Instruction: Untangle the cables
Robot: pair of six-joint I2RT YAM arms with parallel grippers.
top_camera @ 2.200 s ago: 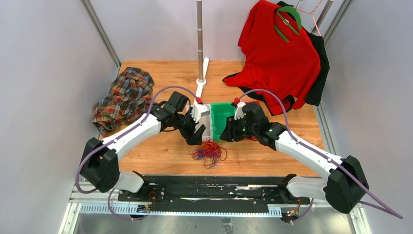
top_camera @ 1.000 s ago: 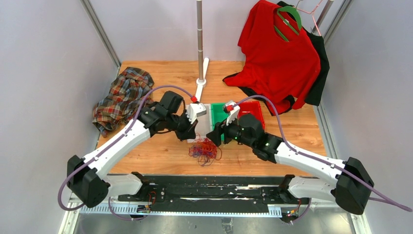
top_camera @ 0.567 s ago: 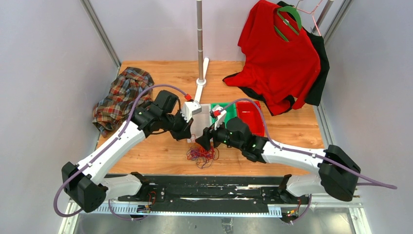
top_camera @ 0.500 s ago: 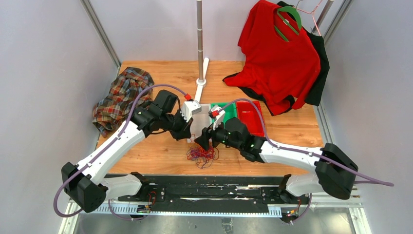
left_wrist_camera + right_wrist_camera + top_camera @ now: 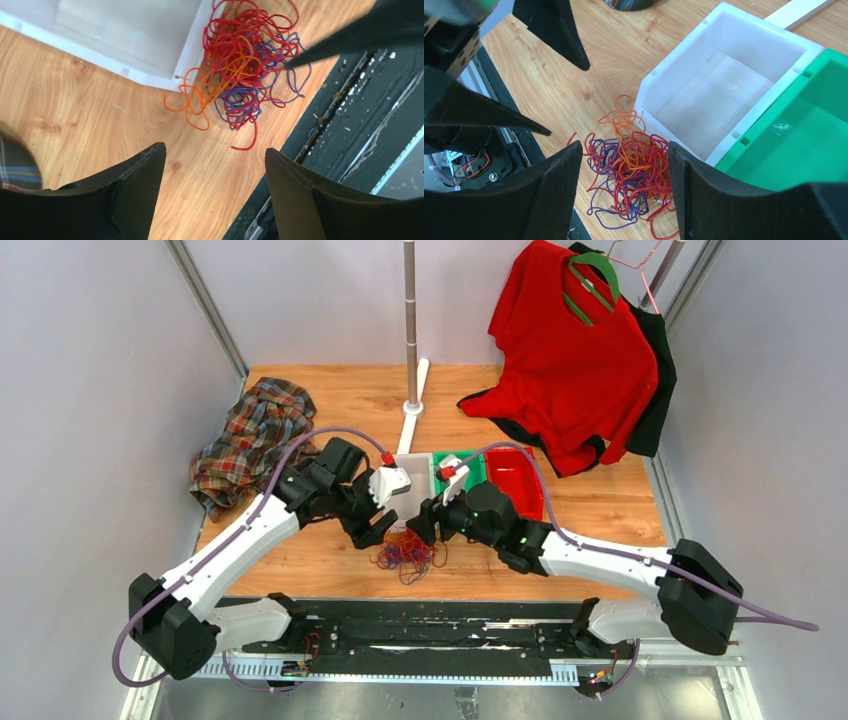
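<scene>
- The cables [image 5: 405, 552] lie as one tangled clump of red, orange and purple loops on the wooden table [image 5: 330, 565]. The clump is pressed against the near corner of the white bin [image 5: 413, 468], between the two grippers.
- The left gripper [image 5: 215, 162] stands wide with nothing between its fingers, and no strand touches them.
- From the left gripper the clump lies ahead, past the fingertips and apart from them, a little toward its right-hand finger. One loose red strand end trails nearest to it.
- The right gripper [image 5: 624, 146] is also spread wide and empty. It hangs right over the clump: in its wrist view the red and purple loops fill the gap between its fingers.
- By my judgement the right arm is the nearer one. A straight drop and a closing of its fingers would catch the red middle of the heap.
- The clump has no real long axis; it is roughly round.
- The colours sort by side. Orange loops sit by the bin's corner, toward the left gripper. Purple lies away from the bin, toward the table's near edge. Red is on top and in the middle.
- The likely next move is for one gripper to take hold of one colour while the other draws a second colour away. The orange fringe looks like the left gripper's easiest bite.
- One risk is that the heap touches the bin's wall, so a finger coming down on that side may strike the rim.
- The green bin [image 5: 804, 130] stands just beyond the white one, away from the cables.
</scene>
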